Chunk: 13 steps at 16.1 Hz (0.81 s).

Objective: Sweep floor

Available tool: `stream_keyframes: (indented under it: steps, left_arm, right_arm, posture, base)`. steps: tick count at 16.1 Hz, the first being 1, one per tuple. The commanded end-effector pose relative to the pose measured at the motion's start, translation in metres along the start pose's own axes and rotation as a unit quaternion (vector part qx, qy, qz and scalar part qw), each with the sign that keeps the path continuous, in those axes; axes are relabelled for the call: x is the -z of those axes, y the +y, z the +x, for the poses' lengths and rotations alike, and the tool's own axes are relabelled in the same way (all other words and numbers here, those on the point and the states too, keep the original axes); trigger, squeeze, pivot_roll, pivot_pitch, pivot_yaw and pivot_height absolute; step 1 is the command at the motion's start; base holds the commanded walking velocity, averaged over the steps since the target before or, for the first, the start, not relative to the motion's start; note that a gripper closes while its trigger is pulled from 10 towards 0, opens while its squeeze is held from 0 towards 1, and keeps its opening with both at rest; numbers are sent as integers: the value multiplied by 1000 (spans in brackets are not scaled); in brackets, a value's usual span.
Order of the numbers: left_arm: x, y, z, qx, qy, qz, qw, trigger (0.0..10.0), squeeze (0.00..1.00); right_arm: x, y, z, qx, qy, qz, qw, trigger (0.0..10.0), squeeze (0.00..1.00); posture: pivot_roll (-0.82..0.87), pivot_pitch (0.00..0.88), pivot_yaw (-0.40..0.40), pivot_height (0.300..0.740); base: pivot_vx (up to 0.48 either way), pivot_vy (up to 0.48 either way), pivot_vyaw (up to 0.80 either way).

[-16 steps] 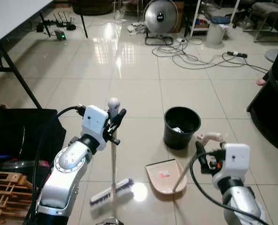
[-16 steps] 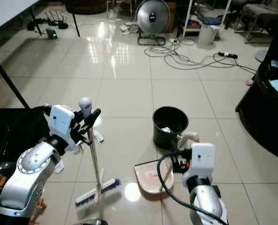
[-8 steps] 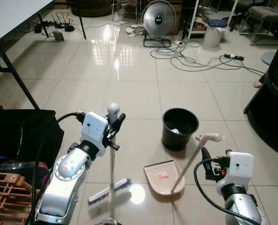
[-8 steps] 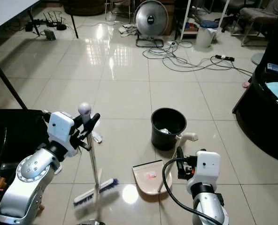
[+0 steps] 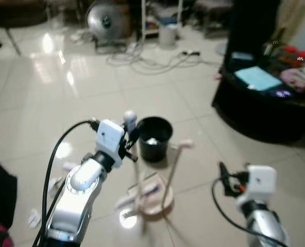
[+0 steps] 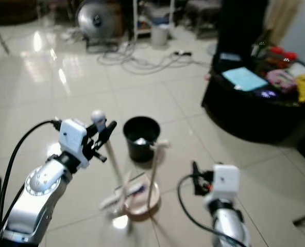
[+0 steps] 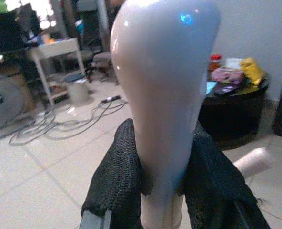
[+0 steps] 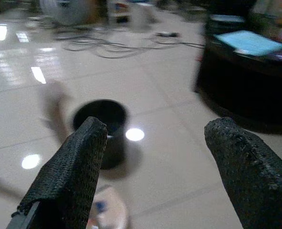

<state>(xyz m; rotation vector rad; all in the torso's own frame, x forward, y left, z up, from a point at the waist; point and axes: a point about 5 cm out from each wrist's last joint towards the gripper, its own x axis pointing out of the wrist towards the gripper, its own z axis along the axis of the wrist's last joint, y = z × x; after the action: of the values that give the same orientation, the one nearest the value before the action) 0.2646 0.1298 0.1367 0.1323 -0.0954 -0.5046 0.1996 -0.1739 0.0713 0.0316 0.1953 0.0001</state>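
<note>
Head views are blurred and the whole scene has shifted since half a second ago: the camera has swung toward the robot's right. The white table of the earlier frames has gone out of view, the black bag is only partly in view at the left edge, and a dark round table with a pale blue sheet on it now sits at 2 o'clock. The fan has slid to 11 o'clock, cables trailing on the tiles just in front of it.

Left gripper: fingers clamped on the white broom handle just under its rounded knob, same grip as before. In the left wrist view both black pads press against the handle's sides. The broom leans down to its brush head on the floor, near centre frame, at about 6 o'clock from the black bin.

Dustpan lies on the floor just below the bin, its long handle rising to 1 o'clock. The brush head now appears to overlap the pan; earlier it lay apart, to the pan's left. Blur prevents saying whether they touch.

Right gripper: fingers spread wide, nothing between them, as half a second ago. It hovers at 4 o'clock, apart from the dustpan handle. Right wrist view looks past the fingers to the bin and pan.
</note>
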Motion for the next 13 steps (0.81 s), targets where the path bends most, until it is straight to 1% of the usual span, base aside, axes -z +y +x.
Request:
stream_keyframes:
  steps: [1, 3, 4, 6, 9, 11, 12, 13]
  left_arm:
    - [-3, 12, -3, -27, -3, 24, 999, 10000, 0]
    - [-1, 18, -7, -45, 7, 37, 998, 10000, 0]
    - [0, 20, -9, -49, 9, 38, 998, 10000, 0]
    - [1, 21, -12, -53, 13, 36, 998, 10000, 0]
    - [1, 20, -11, -53, 13, 32, 998, 10000, 0]
    - [-2, 14, -9, -31, -2, 33, 999, 10000, 0]
    - [-2, 13, -8, -31, -4, 31, 999, 10000, 0]
    - [-2, 13, -8, -32, -4, 29, 999, 10000, 0]
  right_arm:
    - [1, 4, 1, -21, 0, 4, 1000, 10000, 0]
    - [2, 7, 0, -45, 0, 4, 999, 10000, 0]
    - [4, 9, 0, -54, 1, 4, 999, 10000, 0]
    - [5, 13, 3, -78, 7, -10, 997, 10000, 0]
    - [-1, 13, 9, -79, -6, -11, 997, 10000, 0]
    - [-2, 14, 8, -88, -13, -28, 996, 10000, 0]
    - [-2, 13, 7, -85, -12, -21, 996, 10000, 0]
    - [-1, 13, 6, -83, -12, -18, 996, 10000, 0]
  posture:
    - [24, 37, -4, 740]
    - [29, 38, -9, 740]
    - [29, 38, -9, 740]
    - [36, 43, -13, 740]
    - [39, 43, -13, 740]
    - [37, 47, -13, 740]
    - [36, 50, -13, 740]
    - [34, 46, -10, 740]
  base:
    - [0, 0, 0]
    - [0, 0, 0]
    - [0, 0, 0]
    - [0, 0, 0]
    - [0, 0, 0]
    - [0, 0, 0]
    - [0, 0, 688]
    - [251, 0, 800]
